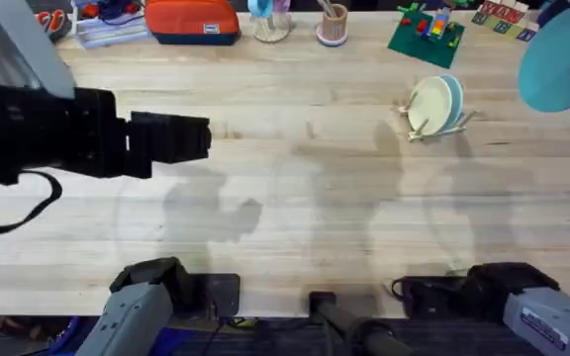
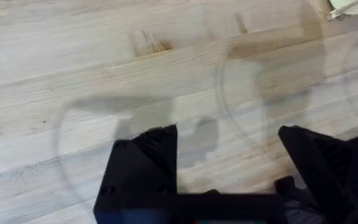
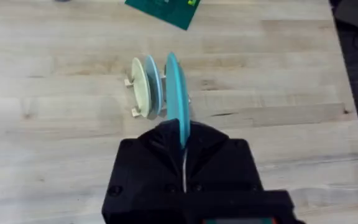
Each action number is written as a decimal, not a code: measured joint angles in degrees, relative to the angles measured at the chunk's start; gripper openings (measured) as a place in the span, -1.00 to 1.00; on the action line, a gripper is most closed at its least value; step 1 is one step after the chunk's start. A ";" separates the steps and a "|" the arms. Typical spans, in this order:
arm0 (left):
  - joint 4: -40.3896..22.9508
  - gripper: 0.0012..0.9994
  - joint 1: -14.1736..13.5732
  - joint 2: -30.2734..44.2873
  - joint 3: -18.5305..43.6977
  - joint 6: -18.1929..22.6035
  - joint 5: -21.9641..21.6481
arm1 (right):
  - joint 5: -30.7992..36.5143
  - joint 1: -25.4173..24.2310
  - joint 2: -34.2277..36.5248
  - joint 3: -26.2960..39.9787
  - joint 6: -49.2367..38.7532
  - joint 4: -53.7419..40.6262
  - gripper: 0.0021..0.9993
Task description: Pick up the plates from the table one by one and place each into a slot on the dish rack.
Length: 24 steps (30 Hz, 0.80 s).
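Item 1, right gripper point(image 3: 183, 140): your black fingers are closed edge-on upon a turquoise plate point(image 3: 177, 93), which stands upright between them. In the overhead view that plate point(image 1: 560, 61) appears large at the far right edge, raised above the table point(image 1: 295, 198), with part of the gripper dark against its right side.

Item 2, rack point(image 1: 435, 123): you have it on the far right part of the table, just in front of a green baseplate point(image 1: 425, 37). It holds two plates on edge, side by side: a cream plate point(image 1: 428, 104) to the left and a light blue plate point(image 1: 452, 97) close behind it to the right. In the right wrist view, the cream plate point(image 3: 142, 86) and light blue plate point(image 3: 153, 84) stand in the rack point(image 3: 131, 112) just beyond the held plate, and the turquoise plate is apart from the rack.

Item 3, left gripper point(image 2: 229, 149): your fingers are spread wide with nothing between them, over bare wood. In the overhead view the left arm point(image 1: 77, 133) reaches across the left half of the table, large and dark, well apart from the rack.

Item 4, far edge of the table: an orange case point(image 1: 192, 22), a cup of sticks point(image 1: 333, 24), and coloured blocks point(image 1: 429, 22) on the baseplate.
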 joint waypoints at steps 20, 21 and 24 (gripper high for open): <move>0.00 0.99 0.00 0.00 0.00 0.00 -0.01 | -7.88 -7.90 9.88 0.00 -3.72 3.52 -0.95; 0.00 0.99 0.00 0.00 0.00 0.00 0.00 | -7.88 -8.11 10.18 0.00 -3.72 3.84 -0.95; 0.00 0.99 0.00 0.00 0.00 0.00 0.00 | -8.05 -8.48 11.57 0.00 -4.55 4.73 -0.95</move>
